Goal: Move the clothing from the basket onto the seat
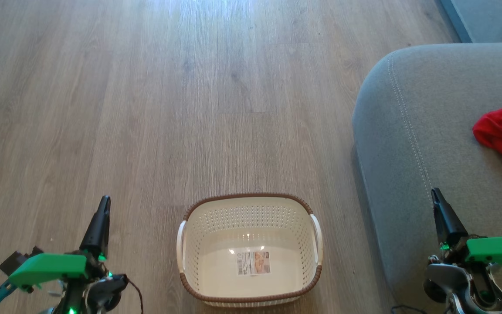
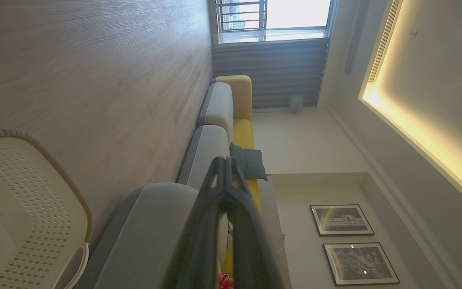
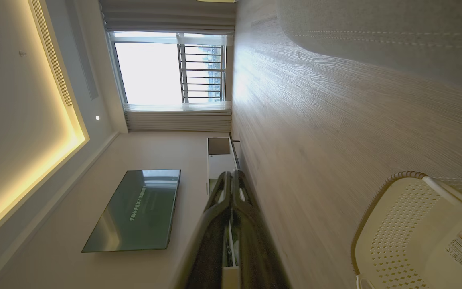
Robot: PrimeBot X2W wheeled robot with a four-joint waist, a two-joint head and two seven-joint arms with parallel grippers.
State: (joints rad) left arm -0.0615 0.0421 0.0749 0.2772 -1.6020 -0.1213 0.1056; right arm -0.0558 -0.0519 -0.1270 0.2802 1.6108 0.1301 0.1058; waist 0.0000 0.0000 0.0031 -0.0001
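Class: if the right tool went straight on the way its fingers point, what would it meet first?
Probably the low white cabinet across the room. The shut right tool points along above the pale wood-grain floor, and nothing nearer crosses its line, though depth is unclear.

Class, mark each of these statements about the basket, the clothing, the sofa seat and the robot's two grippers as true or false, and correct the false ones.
1. The basket has nothing in it except a label. True.
2. The red clothing lies on the floor. False: it lies on the grey seat, at the head view's right edge.
3. The left gripper is shut and holds nothing. True.
4. The right gripper grips a garment. False: it is shut on nothing, apart from the clothing.
5. The basket stands on the seat. False: it stands on the wooden floor, beside the seat.
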